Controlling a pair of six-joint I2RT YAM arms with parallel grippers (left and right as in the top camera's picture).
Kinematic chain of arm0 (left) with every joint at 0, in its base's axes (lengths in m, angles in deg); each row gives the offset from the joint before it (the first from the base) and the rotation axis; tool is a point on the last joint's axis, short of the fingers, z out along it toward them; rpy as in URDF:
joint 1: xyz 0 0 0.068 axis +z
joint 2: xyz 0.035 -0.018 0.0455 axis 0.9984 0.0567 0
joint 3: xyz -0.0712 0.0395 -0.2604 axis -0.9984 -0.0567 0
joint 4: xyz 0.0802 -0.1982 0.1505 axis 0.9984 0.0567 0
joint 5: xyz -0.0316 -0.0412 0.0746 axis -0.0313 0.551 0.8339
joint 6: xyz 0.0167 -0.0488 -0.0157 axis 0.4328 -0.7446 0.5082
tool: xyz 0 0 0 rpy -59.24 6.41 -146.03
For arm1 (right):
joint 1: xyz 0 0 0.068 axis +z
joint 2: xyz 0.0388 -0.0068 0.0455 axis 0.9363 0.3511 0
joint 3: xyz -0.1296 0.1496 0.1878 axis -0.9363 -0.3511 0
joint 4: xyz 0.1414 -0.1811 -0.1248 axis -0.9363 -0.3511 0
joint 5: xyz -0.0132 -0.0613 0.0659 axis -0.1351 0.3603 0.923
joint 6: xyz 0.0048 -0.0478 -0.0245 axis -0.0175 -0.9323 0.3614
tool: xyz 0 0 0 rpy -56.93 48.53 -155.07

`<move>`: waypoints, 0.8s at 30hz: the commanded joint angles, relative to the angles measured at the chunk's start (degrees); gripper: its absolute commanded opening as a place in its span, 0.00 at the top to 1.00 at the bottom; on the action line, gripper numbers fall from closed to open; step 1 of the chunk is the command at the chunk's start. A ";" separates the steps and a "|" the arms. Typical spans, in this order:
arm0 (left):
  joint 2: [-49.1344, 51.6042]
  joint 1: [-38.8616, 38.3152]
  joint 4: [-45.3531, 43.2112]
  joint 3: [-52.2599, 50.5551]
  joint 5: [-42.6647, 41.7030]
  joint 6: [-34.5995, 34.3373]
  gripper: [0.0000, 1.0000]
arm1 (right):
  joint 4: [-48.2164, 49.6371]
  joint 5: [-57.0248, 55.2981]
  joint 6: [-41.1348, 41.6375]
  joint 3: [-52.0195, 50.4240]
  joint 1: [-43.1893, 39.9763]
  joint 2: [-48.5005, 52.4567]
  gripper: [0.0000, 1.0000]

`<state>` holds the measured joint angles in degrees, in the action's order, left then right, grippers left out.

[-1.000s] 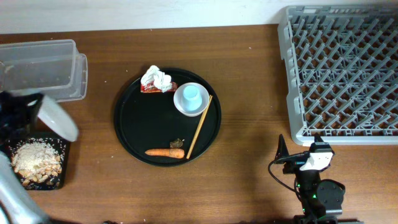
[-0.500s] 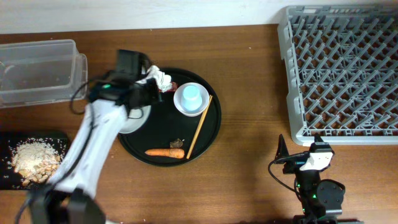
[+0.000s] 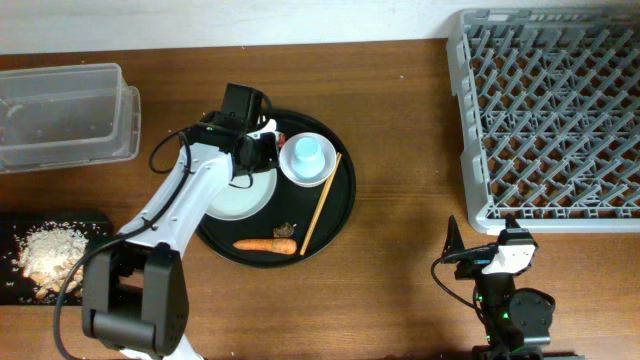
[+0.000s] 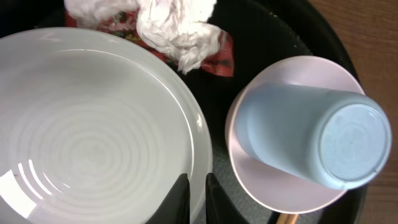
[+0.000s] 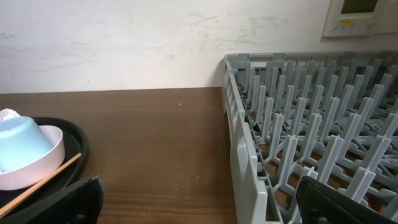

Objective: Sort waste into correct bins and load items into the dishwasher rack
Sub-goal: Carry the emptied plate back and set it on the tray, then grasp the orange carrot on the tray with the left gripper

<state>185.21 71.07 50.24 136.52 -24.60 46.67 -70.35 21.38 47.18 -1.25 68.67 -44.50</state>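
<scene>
**Bench:** Left fingers first.

**Me:** The left gripper is opening to let go of the rim of the plate, one finger on each side of the rim. The plate lies on the left part of the tray.

**Bench:** What else is in the tray?

**Me:** Just beside the plate, the cup sits base-up and tilted in its dish. Behind them the tissue lies on the wrapper. On the overhead view I see the chopsticks along the right side, with one end by the dish. The carrot is at the near edge, and a brown scrap sits just behind it.

**Bench:** Bins?

**Me:** At near left, the black container holds the rice scraps. At far left is the clear tub. I can see a few specks in it and cannot tell more.

**Bench:** Right side?

**Me:** The right gripper has its fingers spread wide, low over the table. It is near the rack at far right but does not touch it.
</scene>
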 commanded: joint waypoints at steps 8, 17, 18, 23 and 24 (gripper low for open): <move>-12.81 -0.09 16.02 1.92 -2.03 -3.96 0.07 | -0.22 -0.50 -0.37 -0.35 -0.42 -0.44 0.02; -14.80 -0.09 26.05 -7.89 -13.25 -26.01 0.01 | -0.22 -0.50 -0.37 -0.35 -0.42 -0.44 0.02; -14.69 -0.09 25.16 -9.35 -13.64 -29.40 0.01 | -0.22 -0.50 -0.37 -0.35 -0.42 -0.44 0.02; -14.64 -0.09 17.70 -15.47 -13.60 -41.05 0.11 | -0.22 -0.50 -0.37 -0.35 -0.42 -0.44 0.02; -14.64 -0.09 15.89 -16.55 -13.57 -42.29 0.38 | -0.22 -0.50 -0.37 -0.35 -0.42 -0.44 0.02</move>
<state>170.21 71.07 68.58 122.10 -37.27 10.85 -70.35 21.38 47.21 -1.25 68.67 -44.50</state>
